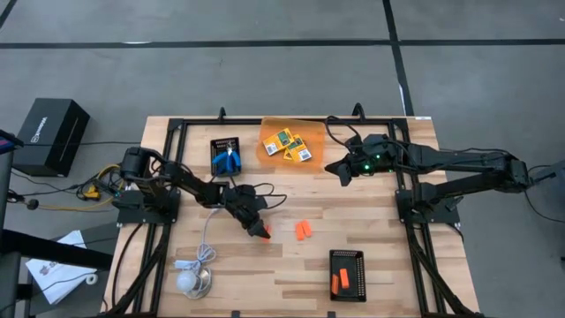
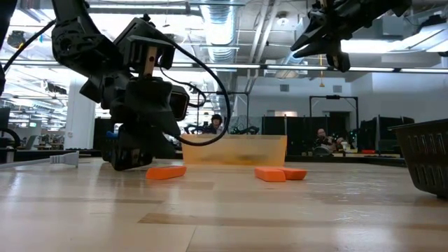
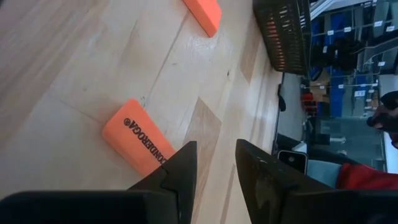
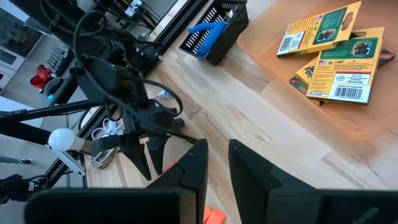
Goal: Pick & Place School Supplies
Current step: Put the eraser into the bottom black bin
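Observation:
An orange stick (image 3: 134, 142) lies flat on the wooden table, just beside my left gripper (image 3: 214, 155), which stands open and low over the table (image 1: 257, 228). The stick is outside the gap, at one finger's outer side. Two more orange sticks (image 1: 303, 231) lie together to its right. Blue-handled scissors (image 1: 229, 159) sit in a black tray at the far left. Yellow-and-green crayon boxes (image 4: 339, 62) lie in a see-through orange tray (image 1: 269, 132). My right gripper (image 4: 216, 162) hangs high near that tray, open by a narrow gap, with nothing between its fingers. My left gripper comes slanting down at the table, and one fingertip (image 3: 183, 162) stands at the end of the orange stick (image 3: 158, 160), hiding that end. I cannot tell whether it touches the stick. The stick lies flat on the table, and nothing is between the fingers.
A black tray (image 1: 347, 256) at the near right holds two orange sticks (image 1: 340, 282). A white cable with a lamp base and a round light bulb lies at the near left. A black frame edges the table on both sides.

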Controlling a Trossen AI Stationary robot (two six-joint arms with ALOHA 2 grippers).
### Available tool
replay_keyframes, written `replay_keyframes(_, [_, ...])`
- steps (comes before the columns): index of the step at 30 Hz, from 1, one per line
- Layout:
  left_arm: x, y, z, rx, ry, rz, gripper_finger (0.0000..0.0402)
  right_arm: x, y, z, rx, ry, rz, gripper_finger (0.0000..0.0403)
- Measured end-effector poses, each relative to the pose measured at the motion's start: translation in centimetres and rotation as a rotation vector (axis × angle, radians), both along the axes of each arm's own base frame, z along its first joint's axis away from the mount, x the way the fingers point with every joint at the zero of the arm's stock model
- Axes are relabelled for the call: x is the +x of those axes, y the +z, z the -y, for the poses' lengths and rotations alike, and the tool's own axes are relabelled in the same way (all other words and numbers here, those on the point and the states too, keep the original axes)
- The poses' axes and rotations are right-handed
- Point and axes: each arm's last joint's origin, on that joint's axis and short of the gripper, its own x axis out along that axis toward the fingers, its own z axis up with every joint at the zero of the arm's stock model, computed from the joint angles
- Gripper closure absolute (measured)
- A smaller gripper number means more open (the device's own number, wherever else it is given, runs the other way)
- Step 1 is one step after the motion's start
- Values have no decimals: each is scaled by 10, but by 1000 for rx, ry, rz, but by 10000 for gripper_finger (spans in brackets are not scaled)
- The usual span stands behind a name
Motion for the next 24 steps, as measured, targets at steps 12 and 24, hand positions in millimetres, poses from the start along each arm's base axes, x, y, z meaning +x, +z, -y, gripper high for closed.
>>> replay_keyframes(12, [-1, -1, -1, 19, 4, -3, 295, 0, 0, 0, 0, 1, 1, 346])
replay_keyframes(24, [-6, -3, -6, 31, 25, 11, 295, 0, 0, 0, 2, 4, 2, 346])
